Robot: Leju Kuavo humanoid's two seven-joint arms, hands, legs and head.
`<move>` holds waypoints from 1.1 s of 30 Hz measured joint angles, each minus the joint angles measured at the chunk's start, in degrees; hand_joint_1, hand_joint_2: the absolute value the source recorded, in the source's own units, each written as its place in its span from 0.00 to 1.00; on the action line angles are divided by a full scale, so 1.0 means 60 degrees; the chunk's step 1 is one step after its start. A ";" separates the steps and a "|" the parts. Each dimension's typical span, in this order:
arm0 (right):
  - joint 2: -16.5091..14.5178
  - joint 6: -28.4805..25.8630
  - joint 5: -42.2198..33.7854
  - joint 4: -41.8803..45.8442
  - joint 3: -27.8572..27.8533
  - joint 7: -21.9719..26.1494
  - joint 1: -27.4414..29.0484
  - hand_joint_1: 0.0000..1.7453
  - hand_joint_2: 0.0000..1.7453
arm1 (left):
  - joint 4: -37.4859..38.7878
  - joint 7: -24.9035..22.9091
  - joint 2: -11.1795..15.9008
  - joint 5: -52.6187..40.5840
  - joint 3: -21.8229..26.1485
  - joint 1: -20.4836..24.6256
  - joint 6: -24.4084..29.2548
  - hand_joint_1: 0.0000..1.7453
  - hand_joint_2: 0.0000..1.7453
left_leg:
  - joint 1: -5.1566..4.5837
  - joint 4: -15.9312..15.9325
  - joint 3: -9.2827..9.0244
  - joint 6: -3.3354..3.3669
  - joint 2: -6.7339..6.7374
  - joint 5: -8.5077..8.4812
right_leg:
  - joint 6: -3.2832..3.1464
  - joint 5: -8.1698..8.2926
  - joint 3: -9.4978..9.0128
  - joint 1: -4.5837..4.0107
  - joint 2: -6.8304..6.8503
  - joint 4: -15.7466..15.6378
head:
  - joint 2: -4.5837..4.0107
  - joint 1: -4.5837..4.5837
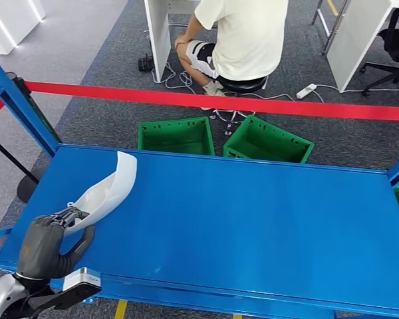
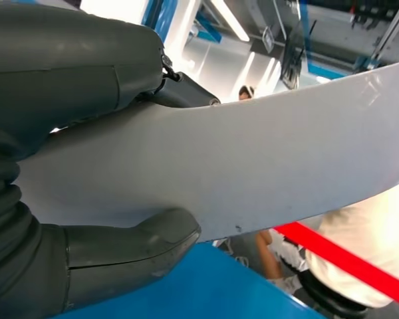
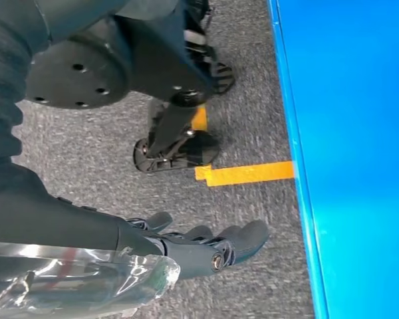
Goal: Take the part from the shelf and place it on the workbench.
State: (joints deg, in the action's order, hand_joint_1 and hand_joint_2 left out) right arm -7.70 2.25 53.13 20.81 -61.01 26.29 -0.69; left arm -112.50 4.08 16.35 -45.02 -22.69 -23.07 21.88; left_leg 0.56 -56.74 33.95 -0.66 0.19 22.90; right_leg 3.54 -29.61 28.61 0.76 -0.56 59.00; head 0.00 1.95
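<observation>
A long curved white part (image 1: 108, 189) lies over the left end of the blue workbench (image 1: 247, 226), its far tip raised. My left hand (image 1: 49, 244) grips its near end at the bench's front left corner. Up close in the left wrist view, the thumb (image 2: 137, 249) sits under the white part (image 2: 247, 166) and the fingers (image 2: 182, 93) wrap over it. My right hand (image 3: 187, 246) hangs beside the workbench edge (image 3: 298, 166) above the carpet, fingers stretched out and holding nothing.
Two green crates (image 1: 176, 135) (image 1: 268, 141) stand on the carpet behind the bench. A red barrier tape (image 1: 213, 101) runs across, with a seated person (image 1: 237, 40) beyond it. Blue frame posts (image 1: 16, 100) rise at the left. Yellow floor tape (image 3: 243, 174) marks the carpet.
</observation>
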 joint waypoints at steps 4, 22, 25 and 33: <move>-0.0001 0.0124 0.0082 0.0011 -0.0022 0.0210 -0.0018 0.00 1.00 | -0.0099 -0.0120 0.0031 -0.0002 -0.0124 -0.0043 0.0253 1.00 1.00 | 0.0020 -0.0040 0.0096 -0.0268 -0.0033 -0.0041 | -0.0341 0.0136 0.0179 -0.0021 -0.0027 -0.0084 | 0.0000 0.0007; 0.0063 0.0232 0.0203 0.0008 -0.0035 0.0597 -0.0021 0.00 1.00 | -0.0287 -0.0177 0.0148 0.0081 -0.0385 -0.0158 0.0729 1.00 1.00 | -0.0007 0.0214 -0.0756 0.0153 0.0001 0.0566 | -0.0031 0.0062 0.1533 -0.0041 0.0020 0.0969 | 0.0001 0.0054; 0.0063 0.0028 0.0262 0.0007 -0.0035 0.0616 -0.0035 0.00 1.00 | -0.0290 -0.0218 0.0149 0.0003 -0.0400 -0.0163 0.0758 1.00 1.00 | -0.0067 0.0198 -0.0385 0.0203 0.0007 0.0274 | 0.0005 -0.0726 0.1815 -0.0046 0.0024 0.2547 | 0.0000 0.0023; 0.0081 -0.0471 0.0338 -0.0015 -0.0040 0.0538 -0.0140 0.00 1.00 | -0.0311 -0.0444 0.0228 -0.0269 -0.0508 -0.0180 0.1033 1.00 1.00 | -0.0119 0.0192 0.0027 -0.0018 0.0318 -0.0303 | -0.0384 -0.0011 -0.0368 -0.0284 0.0409 -0.0545 | 0.0001 0.0013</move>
State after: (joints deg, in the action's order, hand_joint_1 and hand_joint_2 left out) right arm -7.21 -0.57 55.16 20.72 -61.25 29.52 -1.53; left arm -114.37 1.41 17.72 -46.64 -25.74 -24.15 28.07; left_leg -0.15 -55.59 34.11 -0.77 2.09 21.08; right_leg 1.24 -29.67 26.41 -0.95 1.90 55.73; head 0.01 2.03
